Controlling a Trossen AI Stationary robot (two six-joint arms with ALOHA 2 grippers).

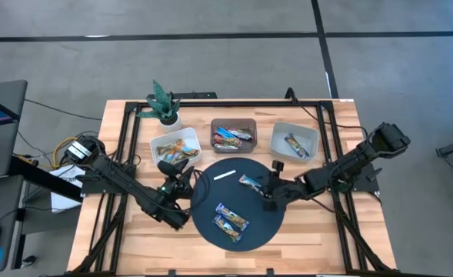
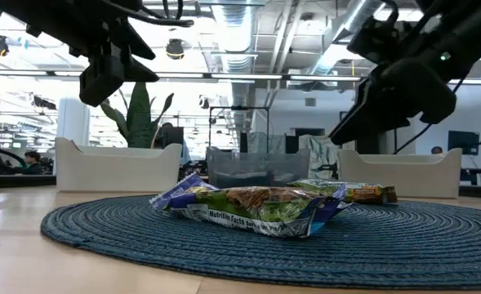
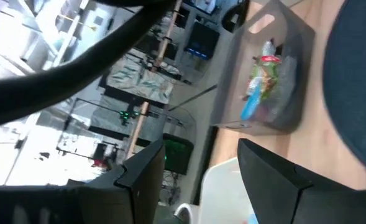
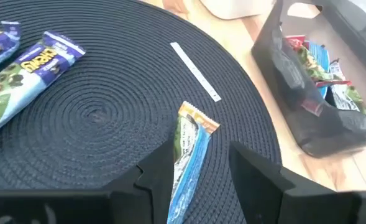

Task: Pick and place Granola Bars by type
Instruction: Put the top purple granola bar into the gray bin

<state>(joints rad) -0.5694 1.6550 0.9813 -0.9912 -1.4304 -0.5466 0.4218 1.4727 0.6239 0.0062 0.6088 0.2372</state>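
Right gripper [image 4: 192,171] fingers apart, straddling blue-wrapped bar [image 4: 189,155] on round dark mat [image 1: 203,215]; two more bars [image 1: 231,218] at mat's near edge; left gripper [image 3: 198,177] spread, empty, beside white bin [image 1: 176,148]; remaining bars in three bins.

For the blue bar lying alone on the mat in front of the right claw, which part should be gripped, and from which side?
Grip the blue bar across its narrow middle, coming down from above. It lies flat on the mat, its length running between the right claw's open fingers, so they would close on its long edges.
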